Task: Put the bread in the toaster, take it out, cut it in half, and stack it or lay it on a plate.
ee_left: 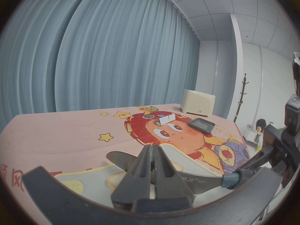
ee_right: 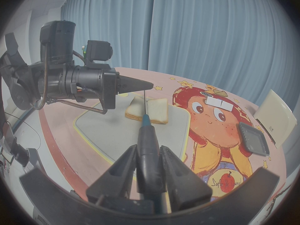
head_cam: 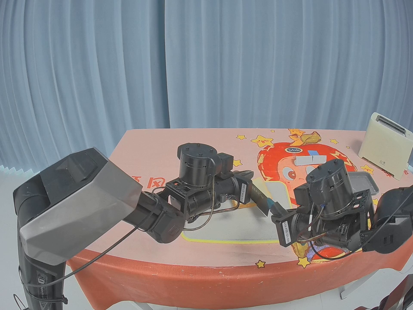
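Observation:
A slice of white bread (ee_right: pixel 149 110) lies on the grey cutting board (ee_right: pixel 118 135) near the table's front. My right gripper (ee_right: pixel 149 169) is shut on the dark handle of a knife (ee_right: pixel 145 132), whose blade (ee_right: pixel 144 102) stands edge-down across the middle of the bread. In the head view that gripper (head_cam: pixel 279 215) sits right of the board, with the knife (head_cam: pixel 260 199) pointing left. My left gripper (ee_right: pixel 147 85) is shut with nothing between its fingers and reaches across the top of the blade, over the bread. In the left wrist view the bread (ee_left: pixel 116 180) shows under the shut fingers (ee_left: pixel 142 163).
A cream toaster (head_cam: pixel 385 145) stands at the table's far right corner. A dark rectangular tray (head_cam: pixel 365 181) lies between it and the right arm. Two white tape strips (head_cam: pixel 310 159) sit on the cartoon tablecloth. The table's front edge runs close below the board (head_cam: pixel 232 229).

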{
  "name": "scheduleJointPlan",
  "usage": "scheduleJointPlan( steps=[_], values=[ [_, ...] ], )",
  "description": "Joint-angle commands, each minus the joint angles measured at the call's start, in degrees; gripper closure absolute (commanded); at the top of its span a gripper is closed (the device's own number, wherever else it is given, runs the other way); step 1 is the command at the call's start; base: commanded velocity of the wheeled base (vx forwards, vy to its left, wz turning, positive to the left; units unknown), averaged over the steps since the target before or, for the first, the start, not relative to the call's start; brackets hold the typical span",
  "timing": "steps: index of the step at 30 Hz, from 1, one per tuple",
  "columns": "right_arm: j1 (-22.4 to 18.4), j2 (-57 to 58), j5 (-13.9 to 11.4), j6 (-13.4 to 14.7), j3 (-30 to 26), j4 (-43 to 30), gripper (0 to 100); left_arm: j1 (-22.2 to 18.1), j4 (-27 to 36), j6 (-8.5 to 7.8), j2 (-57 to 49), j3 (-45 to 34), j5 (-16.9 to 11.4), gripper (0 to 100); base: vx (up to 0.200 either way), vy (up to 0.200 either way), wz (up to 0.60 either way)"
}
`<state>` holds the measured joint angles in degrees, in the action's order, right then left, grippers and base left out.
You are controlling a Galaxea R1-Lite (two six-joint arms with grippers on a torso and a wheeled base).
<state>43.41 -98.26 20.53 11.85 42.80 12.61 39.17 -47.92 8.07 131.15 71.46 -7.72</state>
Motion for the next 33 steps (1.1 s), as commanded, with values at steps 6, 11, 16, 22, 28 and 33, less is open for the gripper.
scheduleJointPlan(
  steps=[6,11,16,22,28,33],
  values=[
    [0.0,0.5,0.0,-0.4,1.8,-0.3,100,-0.1,-0.1,-0.07,0.6,-1.4,0.0,100,0.0,0.0,0.0],
    [0.1,0.3,0.0,-0.1,-0.1,-0.2,100,0.0,0.4,-0.07,0.3,0.4,0.0,100,0.0,0.0,0.0],
    [0.0,-0.7,-0.1,0.1,-0.8,0.4,100,0.0,0.6,-0.07,-1.2,0.6,0.0,100,0.0,0.0,0.0],
    [0.0,0.7,0.1,-0.4,1.8,-0.4,100,-0.1,0.5,-0.07,-0.1,-0.2,0.1,100,0.0,0.0,0.0],
    [0.0,0.9,0.1,-0.3,1.0,-0.4,100,0.0,0.2,-0.16,1.5,-0.1,0.1,100,0.0,0.0,0.0],
    [0.0,0.0,0.0,0.3,-1.1,0.0,100,0.0,0.6,-0.16,-0.3,2.3,0.1,100,0.0,0.0,0.0]
  ],
)
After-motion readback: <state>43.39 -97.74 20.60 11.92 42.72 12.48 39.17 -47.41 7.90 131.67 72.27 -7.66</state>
